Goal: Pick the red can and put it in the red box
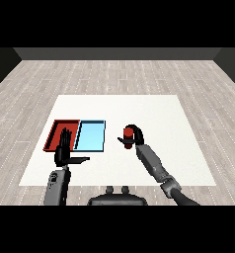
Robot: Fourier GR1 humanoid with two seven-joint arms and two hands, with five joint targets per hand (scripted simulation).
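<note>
red can (127, 136): small upright cylinder, red body with what looks like a dark top rim. location: to the right of the light blue tray (90, 136), clear of it; whether it rests on the white table (154, 108) or is held just above it, i cannot tell.

holder: my right hand (135, 137), fingers curled round the can's side from the right, thumb in view across the near side of the body. i count this hand as wrapped on the can.

other hand: my left hand (64, 149), fingers straight and pointing up, thumb out to the side, holding nothing; it stands at the near edge of the red tray (55, 129), which lies touching the left side of the light blue tray.

handling notes (judgement): rigid wall, so it should not give under my fingers; likely light for its bulk; smooth round surface, so it could twist or slide in my hold if tilted. not fragile in the breakable sense, though a thin wall might dent.

where to hold (judgement): round the middle of the body, fingers on one side and thumb opposite, keeping the axis upright. the present hold sits about there.

destination: red tray, on the far side of the light blue tray from the can; the can must pass over the blue one.
</note>
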